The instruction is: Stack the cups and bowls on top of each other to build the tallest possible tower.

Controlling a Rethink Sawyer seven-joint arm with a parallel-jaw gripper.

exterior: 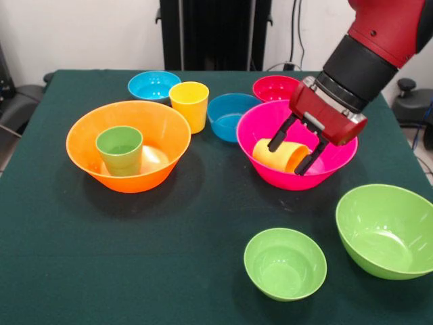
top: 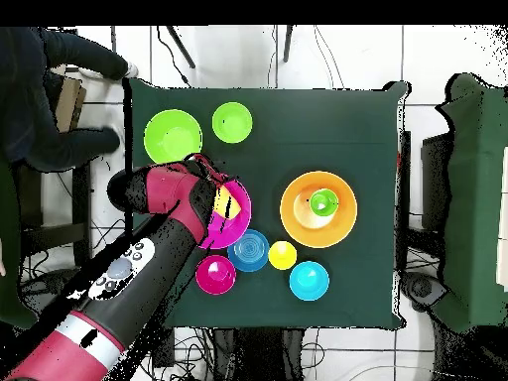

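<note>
Front view: the gripper [exterior: 293,154] is down inside the big pink bowl [exterior: 270,172], jaws spread on either side of the orange-yellow cup [exterior: 277,154] lying on its side; can't tell if they're actually squeezing it. The green cup [exterior: 120,150] stands in the orange bowl [exterior: 88,132]. Overhead: the arm [top: 149,258] hides most of that pink bowl

My pincer [exterior: 295,153] sits hemmed inside the pink bowl [exterior: 260,128]; open surface [exterior: 203,217] lies between it and the orange bowl [exterior: 81,132].

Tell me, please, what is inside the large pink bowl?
An orange-yellow cup lies on its side inside the large pink bowl, between the pincer fingers. The bowl floor beneath the cup is covered.
</note>
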